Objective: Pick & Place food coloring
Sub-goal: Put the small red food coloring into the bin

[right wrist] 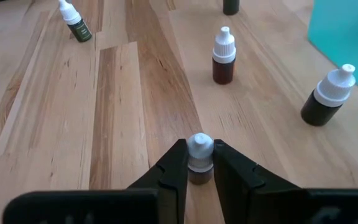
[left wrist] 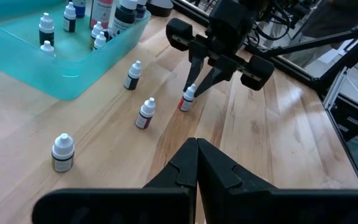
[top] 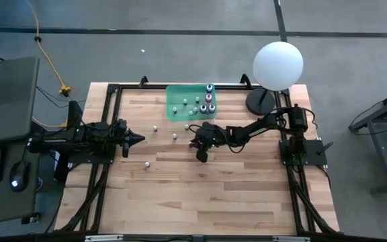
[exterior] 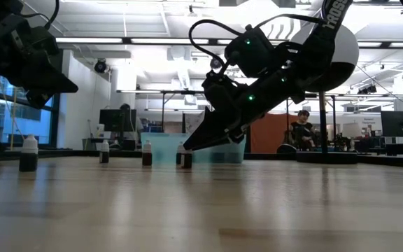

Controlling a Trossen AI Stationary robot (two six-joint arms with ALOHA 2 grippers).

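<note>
Bottle [right wrist: 199, 149] seemingly pinched between right claw [right wrist: 199, 163] fingertips.

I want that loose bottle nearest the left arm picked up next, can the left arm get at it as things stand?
Probably yes. That bottle stands alone on bare table, close to the shut left claw, with nothing between them. The right claw is busy closing around another bottle farther off.
</note>
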